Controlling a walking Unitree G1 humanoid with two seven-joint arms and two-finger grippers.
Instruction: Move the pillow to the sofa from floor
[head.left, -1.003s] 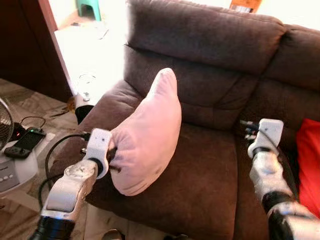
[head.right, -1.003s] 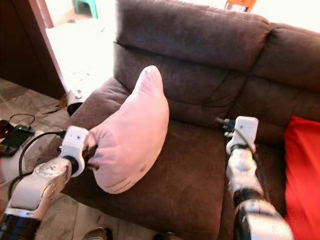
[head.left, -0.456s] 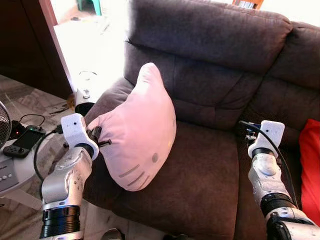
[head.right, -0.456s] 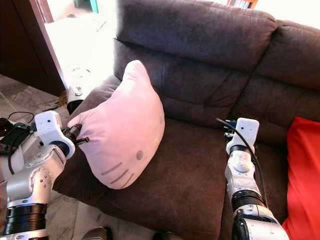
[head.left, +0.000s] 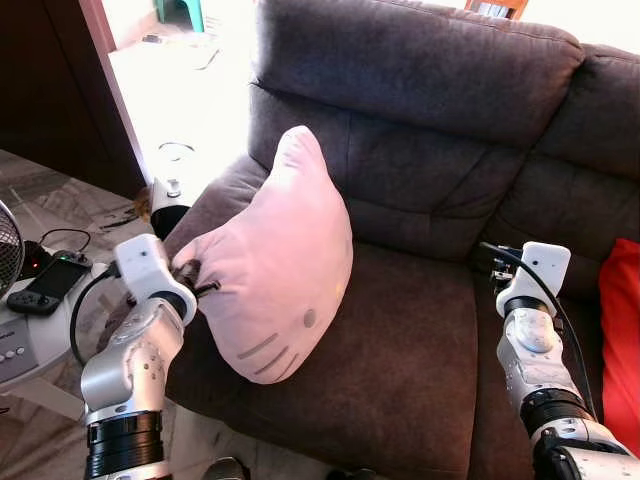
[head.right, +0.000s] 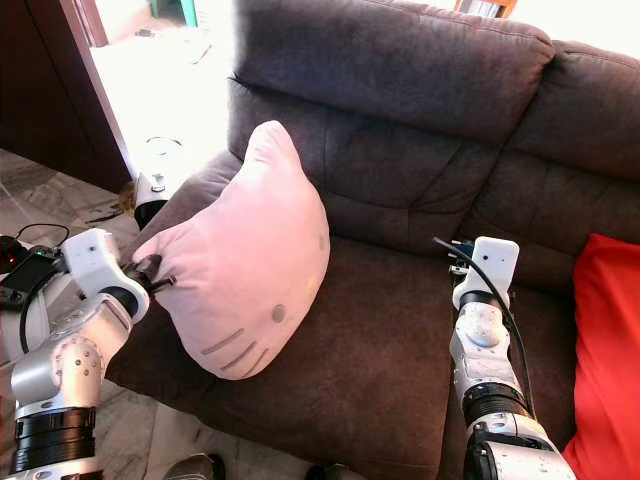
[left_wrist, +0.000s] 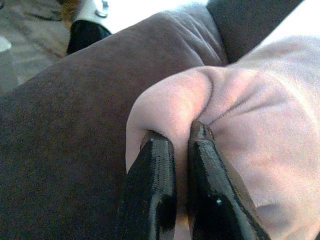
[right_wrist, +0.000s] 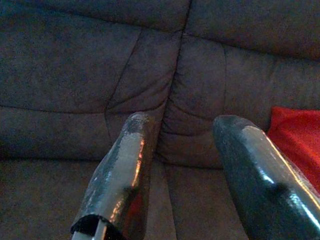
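Note:
A pale pink pillow (head.left: 280, 270) with a stitched cartoon face leans upright on the left seat of the dark brown sofa (head.left: 420, 350), against its left armrest. My left gripper (head.left: 195, 278) is shut on a pinched corner of the pillow (left_wrist: 200, 105) over that armrest; the black fingers (left_wrist: 150, 185) squeeze the fabric between them. My right gripper (right_wrist: 177, 165) is open and holds nothing. It hovers over the seat to the pillow's right, pointing at the sofa's backrest.
A red cushion (head.left: 620, 330) lies at the sofa's right end. Left of the sofa are a white and black canister (head.left: 170, 195), a fan (head.left: 8, 250) and a phone (head.left: 45, 282) with cables on a low white surface. A dark doorframe stands behind.
The pillow has turned from edge-on to face-out and settled against the armrest. My left gripper swung out to the left with its corner. The right arm barely moved.

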